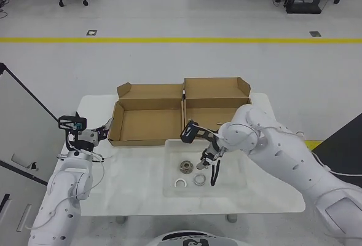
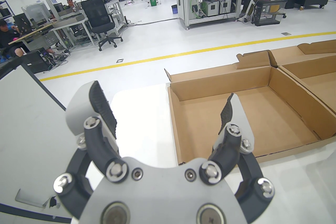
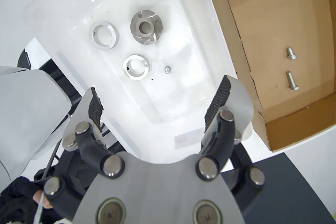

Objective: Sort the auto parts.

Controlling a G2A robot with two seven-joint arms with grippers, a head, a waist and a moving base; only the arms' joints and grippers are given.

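A clear tray (image 1: 230, 178) in the middle of the table holds a metal flange (image 3: 146, 26), two metal rings (image 3: 102, 34) (image 3: 136, 67) and a small pin (image 3: 167, 69). In the top view the flange (image 1: 184, 165) lies left of my right gripper (image 1: 206, 161). That gripper (image 3: 160, 93) hangs open and empty over the tray, a little above the parts. Two bolts (image 3: 290, 53) (image 3: 292, 80) lie in the right cardboard box (image 3: 275, 12). My left gripper (image 2: 162, 101) is open and empty, held off the left side of the left box (image 2: 236, 114), which is empty.
The two open boxes (image 1: 150, 123) (image 1: 208, 117) stand side by side at the back of the white table (image 1: 131, 184), flaps up. A grey panel (image 1: 15, 123) stands off the table's left side. Bare tabletop lies left of the tray.
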